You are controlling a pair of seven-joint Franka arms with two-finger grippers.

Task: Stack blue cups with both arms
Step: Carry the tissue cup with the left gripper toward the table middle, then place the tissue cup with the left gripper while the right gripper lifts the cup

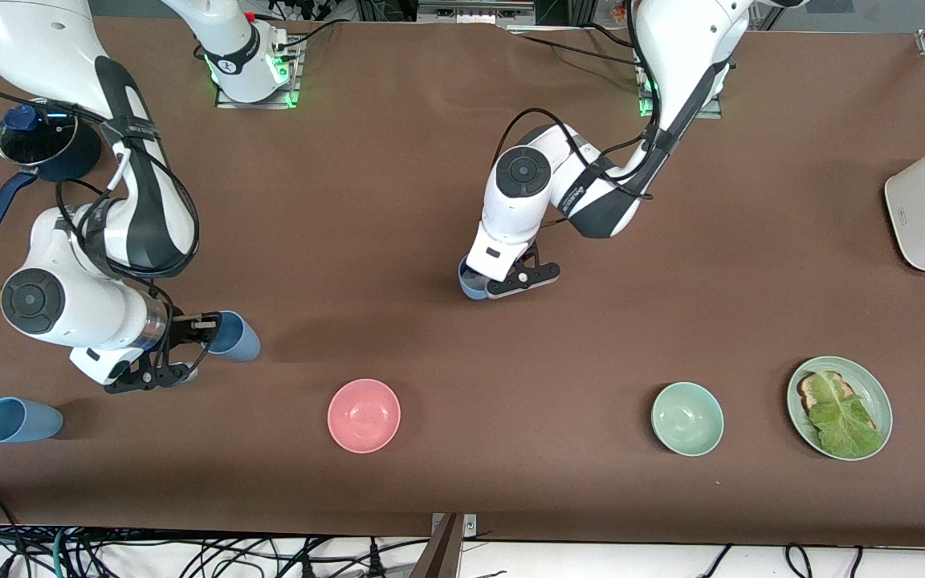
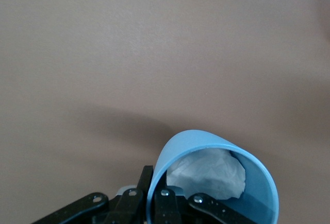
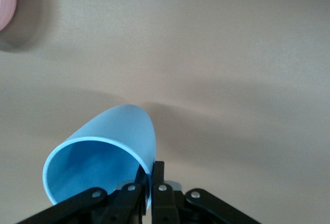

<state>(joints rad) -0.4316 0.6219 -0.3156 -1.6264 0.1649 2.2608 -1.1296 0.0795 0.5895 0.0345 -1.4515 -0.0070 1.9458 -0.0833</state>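
My right gripper point(image 1: 189, 347) is clamped on the rim of one blue cup point(image 1: 236, 335), held tilted over the bench point(image 1: 398, 201) toward the right arm's end. My left gripper point(image 1: 520, 277) pinches the rim of a second cup point(image 1: 472, 282) with white stuffing inside, mid-bench. The two cups are well apart, so I'd bring them together along the bench's length; a third cup point(image 1: 19, 420) lies on its side, closest to the right arm.

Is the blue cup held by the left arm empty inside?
No, the left wrist view shows crumpled white paper inside that blue cup.

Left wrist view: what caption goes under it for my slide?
The left end effector grips the rim of a blue cup with crumpled white paper inside, above the brown table.
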